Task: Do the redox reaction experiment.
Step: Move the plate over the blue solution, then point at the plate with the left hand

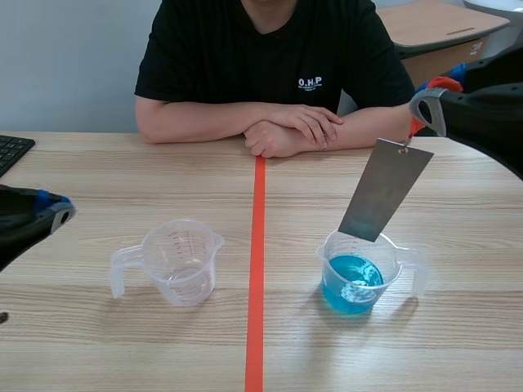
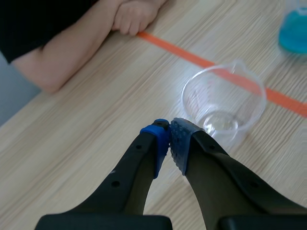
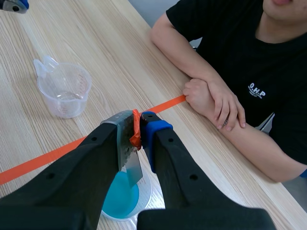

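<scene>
Left gripper (image 2: 169,132) and right gripper (image 3: 142,125) — thick black fingers, small round holes along them, dotted blue pads (image 2: 178,141), grey tip edging

The liquid (image 1: 351,282) is blue, the metal strip (image 1: 386,189) grey, the tape (image 1: 257,269) orange-red.

A wooden table (image 1: 122,180) carries a clear cup (image 1: 176,261) at lower left, a cup of blue liquid (image 1: 359,278) at lower right, a keyboard (image 1: 10,151) at the left edge, and a person's folded arms (image 1: 278,126) at top centre.

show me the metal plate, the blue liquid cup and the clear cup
metal plate (image 1: 386,189), scene view, middle of its flat face
blue liquid cup (image 1: 350,304), scene view, front wall
clear cup (image 1: 186,287), scene view, front wall
</scene>
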{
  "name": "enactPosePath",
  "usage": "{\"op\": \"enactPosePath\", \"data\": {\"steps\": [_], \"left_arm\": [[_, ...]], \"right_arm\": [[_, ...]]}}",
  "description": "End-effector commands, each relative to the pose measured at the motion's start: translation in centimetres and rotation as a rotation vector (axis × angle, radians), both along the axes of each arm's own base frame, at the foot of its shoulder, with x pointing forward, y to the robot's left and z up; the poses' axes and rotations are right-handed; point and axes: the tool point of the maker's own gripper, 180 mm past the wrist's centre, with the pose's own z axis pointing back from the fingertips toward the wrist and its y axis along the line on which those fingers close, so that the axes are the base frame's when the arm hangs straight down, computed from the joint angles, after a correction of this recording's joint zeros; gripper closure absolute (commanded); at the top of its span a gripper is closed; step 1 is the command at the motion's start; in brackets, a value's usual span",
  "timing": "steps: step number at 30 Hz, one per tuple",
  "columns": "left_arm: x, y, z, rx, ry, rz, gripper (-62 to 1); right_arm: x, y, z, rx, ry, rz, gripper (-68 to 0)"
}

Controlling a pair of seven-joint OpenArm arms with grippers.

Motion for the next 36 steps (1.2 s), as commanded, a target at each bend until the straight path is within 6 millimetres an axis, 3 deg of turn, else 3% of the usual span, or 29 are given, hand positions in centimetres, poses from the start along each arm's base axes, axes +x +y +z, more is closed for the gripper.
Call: {"op": "enactPosePath", "data": {"steps": [1, 9, 24, 29, 36], "left_arm": [[0.1, -1.6, 0.6, -0.040, -0.016, -0.032, -4.9], [0.8, -7.5, 0.5, -0.110, -0.010, -0.127, -4.9], [-0.2, -18.5, 1.1, -0.141, -0.093, -0.287, -4.9], [-0.4, -20.3, 1.0, -0.152, -0.098, -0.300, -4.9], [0.9, -21.3, -0.4, -0.144, -0.087, -0.272, -4.9]], "right_arm": [[-0.4, 0.6, 0.8, 0.016, -0.019, 0.031, -1.7], [-0.4, 0.7, 0.8, 0.017, -0.020, 0.031, -1.7], [-0.4, 0.7, 0.9, 0.021, -0.021, 0.031, -1.7], [-0.4, 0.7, 0.9, 0.021, -0.021, 0.031, -1.7], [-0.4, 0.7, 0.9, 0.021, -0.021, 0.031, -1.7]]}}
